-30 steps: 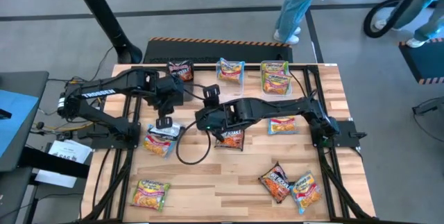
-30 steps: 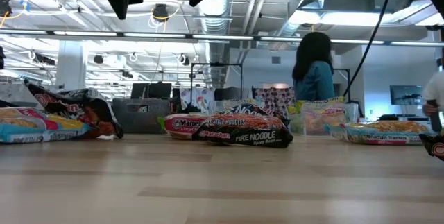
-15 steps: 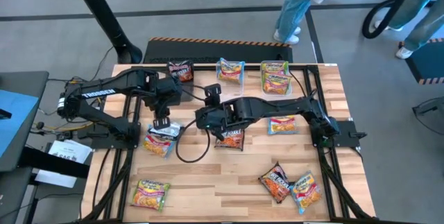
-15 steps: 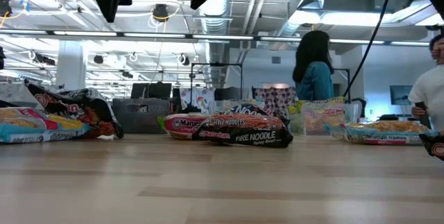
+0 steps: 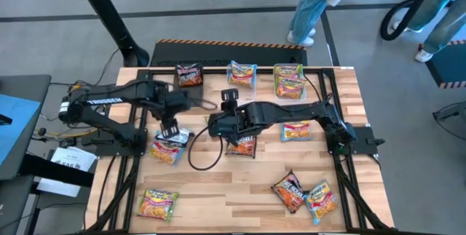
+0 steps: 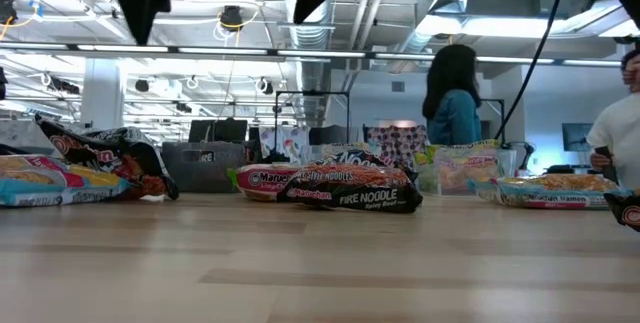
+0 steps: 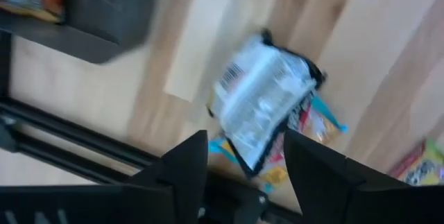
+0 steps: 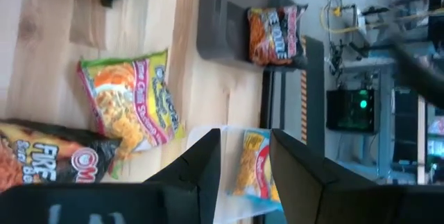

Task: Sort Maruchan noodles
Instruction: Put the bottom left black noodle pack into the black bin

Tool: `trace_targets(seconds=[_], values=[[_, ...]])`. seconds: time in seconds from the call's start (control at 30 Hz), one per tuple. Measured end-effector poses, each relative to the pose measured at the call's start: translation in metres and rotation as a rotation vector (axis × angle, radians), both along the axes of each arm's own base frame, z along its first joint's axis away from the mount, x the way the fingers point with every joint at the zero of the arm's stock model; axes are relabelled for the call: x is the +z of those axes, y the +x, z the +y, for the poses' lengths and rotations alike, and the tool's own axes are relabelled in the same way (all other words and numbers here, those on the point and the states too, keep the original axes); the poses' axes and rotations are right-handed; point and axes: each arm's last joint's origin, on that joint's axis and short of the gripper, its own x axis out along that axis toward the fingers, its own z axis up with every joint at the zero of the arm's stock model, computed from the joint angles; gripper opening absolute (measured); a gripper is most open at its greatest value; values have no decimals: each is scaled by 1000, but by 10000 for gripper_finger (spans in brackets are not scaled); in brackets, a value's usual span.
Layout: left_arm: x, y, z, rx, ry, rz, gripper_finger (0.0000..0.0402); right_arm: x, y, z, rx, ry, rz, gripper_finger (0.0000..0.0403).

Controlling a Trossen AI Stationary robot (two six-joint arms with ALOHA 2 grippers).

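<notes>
The left hand (image 5: pixel 170 127) hung open and empty over a face-down packet (image 5: pixel 171 148) at the table's (image 5: pixel 218 191) nine o'clock edge. The right hand (image 8: pixel 244 161), part-open and empty, hovered centrally. Recommended: lower to the packet, then grasp.

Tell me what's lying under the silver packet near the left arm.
The silver packet lies face down on another noodle packet, whose blue edge and orange-yellow print poke out beside it. Only part of that lower packet is covered, but its flavour can't be read.

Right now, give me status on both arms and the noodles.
Left gripper jaws open, empty, above face-down packet on blue-edged packet. Right gripper open, empty, mid-table. Noodle packets scattered. Nothing blocking.
</notes>
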Motion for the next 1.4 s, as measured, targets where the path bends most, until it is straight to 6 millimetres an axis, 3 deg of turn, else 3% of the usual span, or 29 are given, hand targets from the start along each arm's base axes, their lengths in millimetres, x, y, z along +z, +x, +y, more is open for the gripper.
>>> trace_targets(seconds=[0.73, 1.17, 1.4], values=[[-87, -16, -67, -76, 24, 187, 170, -2, -3, -7, -50, 17, 12, 147], [-123, -31, -86, -184, 122, 208, 171, -2, -3, -7, -66, 27, -2, 147], [-130, -34, -86, -170, 199, 190, 171, -2, -3, -8, -70, 27, -2, 147]])
